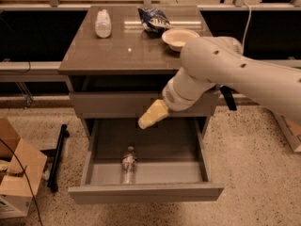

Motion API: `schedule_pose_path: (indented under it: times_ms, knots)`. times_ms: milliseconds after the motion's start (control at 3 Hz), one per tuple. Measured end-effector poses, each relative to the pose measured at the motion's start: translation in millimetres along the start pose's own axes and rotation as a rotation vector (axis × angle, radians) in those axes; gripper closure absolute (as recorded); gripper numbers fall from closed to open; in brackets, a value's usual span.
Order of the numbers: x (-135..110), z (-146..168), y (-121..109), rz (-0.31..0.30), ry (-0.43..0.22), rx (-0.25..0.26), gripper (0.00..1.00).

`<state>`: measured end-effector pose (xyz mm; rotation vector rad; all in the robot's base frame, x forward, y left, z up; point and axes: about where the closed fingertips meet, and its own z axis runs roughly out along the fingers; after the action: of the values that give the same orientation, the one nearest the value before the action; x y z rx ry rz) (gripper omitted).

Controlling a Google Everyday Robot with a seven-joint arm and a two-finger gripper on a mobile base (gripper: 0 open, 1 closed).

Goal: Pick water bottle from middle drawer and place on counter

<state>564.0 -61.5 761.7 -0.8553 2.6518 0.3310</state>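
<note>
The water bottle, small and clear with a dark label band, lies in the open middle drawer, near the front and left of centre. My gripper, cream-coloured at the end of the white arm, hangs above the back of the drawer, in front of the closed upper drawer front. It is above and slightly right of the bottle, not touching it. The glossy grey-brown counter tops the cabinet.
On the counter stand a squat white bottle, a blue snack bag and a pale bowl. A cardboard box and a black bar sit on the floor at left. My arm crosses the cabinet's right side.
</note>
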Motion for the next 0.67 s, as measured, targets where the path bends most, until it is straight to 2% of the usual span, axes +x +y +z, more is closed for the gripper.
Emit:
schedule_pose_path:
  times_ms: [333, 667]
  knots:
    - [-15.8, 67.1, -6.5, 0.091, -0.009, 0.046, 0.00]
    - [-22.1, 70.3, -5.4, 0.166, -0.026, 0.051, 0.00]
